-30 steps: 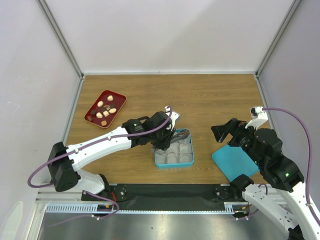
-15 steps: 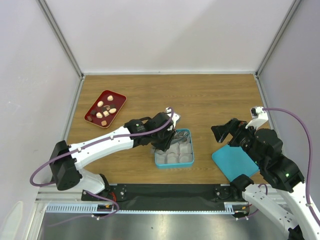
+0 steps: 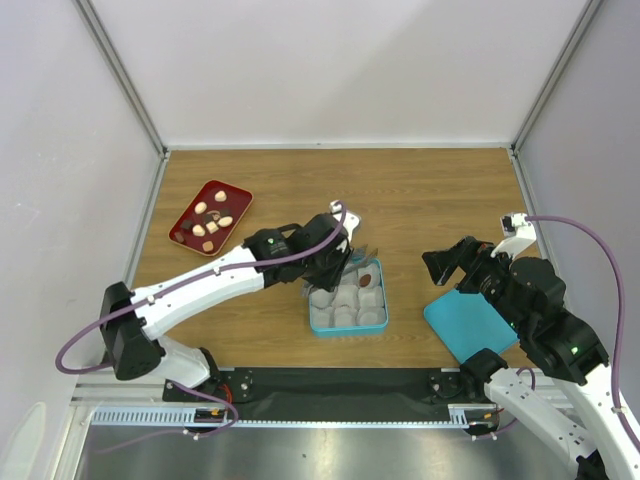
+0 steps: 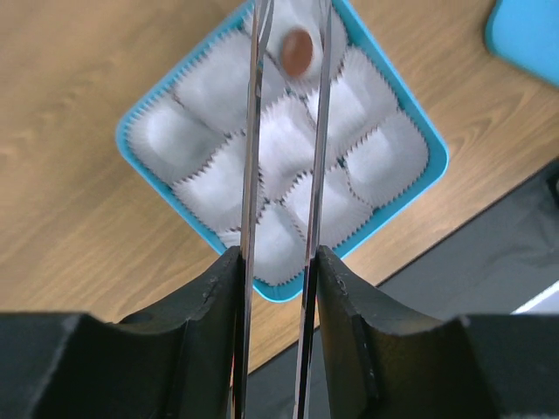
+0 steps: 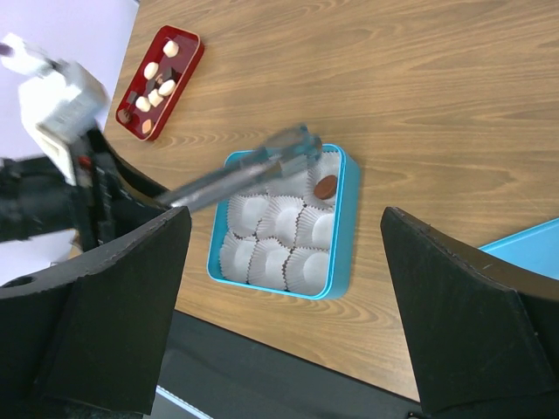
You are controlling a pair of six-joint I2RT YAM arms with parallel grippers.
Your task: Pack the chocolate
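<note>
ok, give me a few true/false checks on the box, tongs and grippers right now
1. One dark chocolate lies in a corner of the blue box. True.
2. The left gripper pinches that chocolate directly. False: it grips metal tongs.
3. The right gripper is open and empty. True.
4. The red tray is empty. False: several chocolates lie in it.
5. The lid covers the box. False: it lies on the table beside it.
</note>
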